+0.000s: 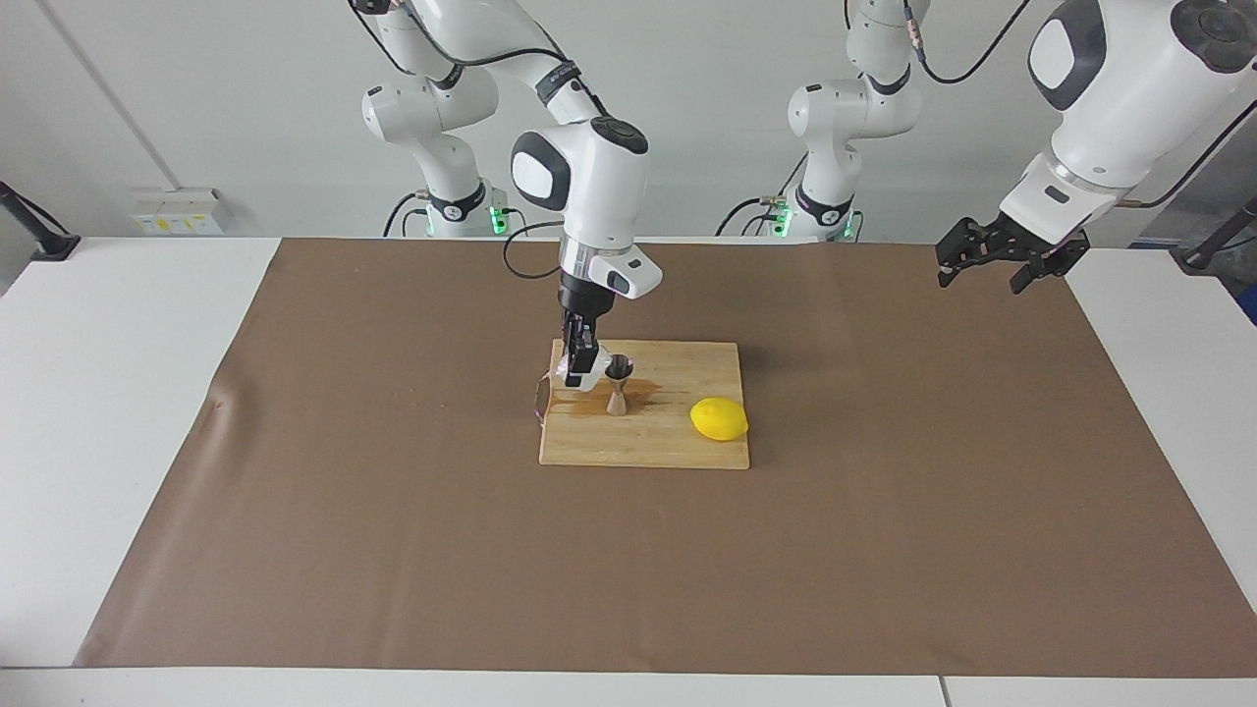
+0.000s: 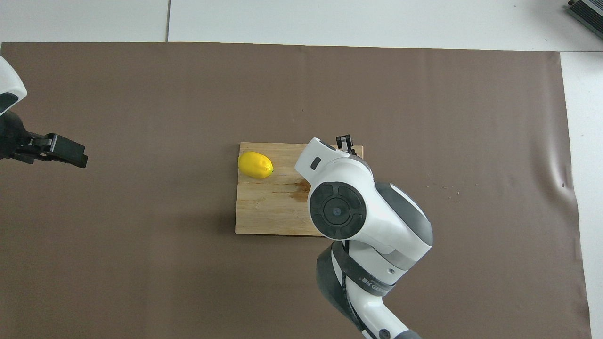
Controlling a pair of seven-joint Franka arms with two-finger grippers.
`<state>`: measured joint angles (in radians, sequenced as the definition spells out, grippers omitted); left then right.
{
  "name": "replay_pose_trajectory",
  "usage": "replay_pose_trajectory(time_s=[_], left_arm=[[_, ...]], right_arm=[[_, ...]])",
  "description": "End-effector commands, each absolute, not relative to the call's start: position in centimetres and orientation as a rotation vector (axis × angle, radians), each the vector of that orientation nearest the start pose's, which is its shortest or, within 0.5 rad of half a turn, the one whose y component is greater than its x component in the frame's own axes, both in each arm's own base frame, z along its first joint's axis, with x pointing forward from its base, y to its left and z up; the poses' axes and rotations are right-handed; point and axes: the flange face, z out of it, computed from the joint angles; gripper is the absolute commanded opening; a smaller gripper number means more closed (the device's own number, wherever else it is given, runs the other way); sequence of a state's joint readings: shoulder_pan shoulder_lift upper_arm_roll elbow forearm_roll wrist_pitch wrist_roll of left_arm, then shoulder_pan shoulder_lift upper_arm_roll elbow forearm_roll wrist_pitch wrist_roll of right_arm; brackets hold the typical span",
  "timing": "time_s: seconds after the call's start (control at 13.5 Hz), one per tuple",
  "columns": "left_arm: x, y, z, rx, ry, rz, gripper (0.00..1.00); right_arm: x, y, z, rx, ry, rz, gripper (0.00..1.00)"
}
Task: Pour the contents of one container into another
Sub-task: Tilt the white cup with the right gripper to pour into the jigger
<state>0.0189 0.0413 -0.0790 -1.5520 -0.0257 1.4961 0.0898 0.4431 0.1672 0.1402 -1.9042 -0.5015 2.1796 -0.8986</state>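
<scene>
I see my right gripper (image 1: 581,365) clamped on the glass tumbler (image 1: 573,374) just beside the jigger (image 1: 618,385) on the cutting board (image 1: 678,437), left gripper (image 1: 1000,257) open, waiting; setting down crookedly could topple the jigger.

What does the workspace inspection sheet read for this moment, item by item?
Surface: brown mat; cutting board with a wet brown stain.
Job's things: glass tumbler held beside the upright jigger, both over the board.
Clutter: lemon on the board, toward the left arm's end.
Grippers: right gripper shut on the tumbler; left gripper open, waiting over the mat's edge.
Cables: black cables at the arm bases.
Surroundings: wall outlet box.
</scene>
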Motion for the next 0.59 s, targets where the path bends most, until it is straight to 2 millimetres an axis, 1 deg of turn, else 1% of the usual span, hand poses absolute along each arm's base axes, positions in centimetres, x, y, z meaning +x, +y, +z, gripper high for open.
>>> replay_pose_trajectory(time_s=[0.0,0.07,0.22,0.52], left_arm=[[55.7,-3.6,60.8,-3.159,0.261,0.133,1.00],[55.7,-3.6,60.9,-3.159,0.261,0.125,1.00],[55.6,-3.6,61.2,-3.162,0.262,0.123,1.00],[55.5,-3.8,61.8,-3.168,0.263,0.101,1.00]], right_arm=[[52.4,32.7,42.6,1.660,2.106,0.058,0.26],[52.4,32.6,42.5,1.641,2.104,0.051,0.26],[52.0,33.2,42.4,1.581,2.121,0.042,0.26],[51.7,33.4,42.1,1.535,2.124,0.024,0.26]])
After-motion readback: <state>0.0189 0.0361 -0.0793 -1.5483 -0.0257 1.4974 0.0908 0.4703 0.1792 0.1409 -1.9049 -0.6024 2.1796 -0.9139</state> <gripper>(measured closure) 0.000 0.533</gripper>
